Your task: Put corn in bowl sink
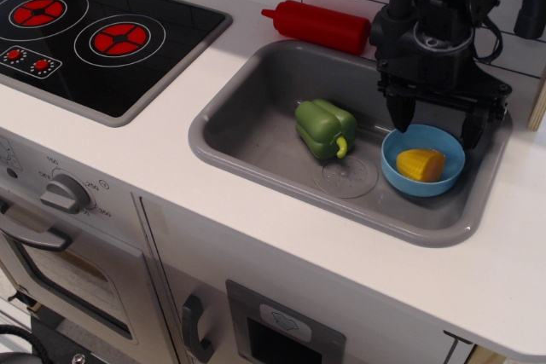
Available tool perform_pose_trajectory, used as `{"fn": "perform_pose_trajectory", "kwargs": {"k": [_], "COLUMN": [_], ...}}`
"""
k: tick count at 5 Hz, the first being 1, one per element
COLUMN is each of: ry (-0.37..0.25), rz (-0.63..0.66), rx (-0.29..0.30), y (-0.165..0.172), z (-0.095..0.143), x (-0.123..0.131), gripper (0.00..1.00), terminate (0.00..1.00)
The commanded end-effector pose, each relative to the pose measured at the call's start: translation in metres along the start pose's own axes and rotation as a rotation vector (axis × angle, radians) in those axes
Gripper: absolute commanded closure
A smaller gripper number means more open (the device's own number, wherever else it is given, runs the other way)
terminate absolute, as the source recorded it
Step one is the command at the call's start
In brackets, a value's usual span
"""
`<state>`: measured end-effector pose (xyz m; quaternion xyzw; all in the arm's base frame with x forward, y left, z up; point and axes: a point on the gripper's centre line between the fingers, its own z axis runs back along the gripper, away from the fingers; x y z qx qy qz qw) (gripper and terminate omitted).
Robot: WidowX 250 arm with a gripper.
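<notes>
The yellow corn [421,164] lies on its side inside the light blue bowl [395,169]. The bowl sits at the right end of the grey sink [256,125]. My gripper [435,124] hangs just above the bowl's far rim, open and empty, with one finger [399,114] on the left and the other on the right of the bowl. The corn is free of the fingers.
A green toy pepper [323,128] lies in the middle of the sink, left of the bowl. A red ketchup bottle [320,26] lies on the white counter behind the sink. The black stovetop [94,31] is at the far left.
</notes>
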<state>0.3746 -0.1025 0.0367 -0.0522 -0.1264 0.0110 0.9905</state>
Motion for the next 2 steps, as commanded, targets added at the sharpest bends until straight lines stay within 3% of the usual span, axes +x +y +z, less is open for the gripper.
{"fn": "perform_pose_trajectory", "kwargs": {"k": [1,2], "ry": [-0.060,-0.060], "rz": [-0.022,-0.022], "rx": [-0.032,-0.032], "y": [-0.0058,-0.0058], "z": [0.0387,0.0387], "x": [0.0081,0.0081], "gripper": [0.00,0.00], "terminate": [0.00,1.00]}}
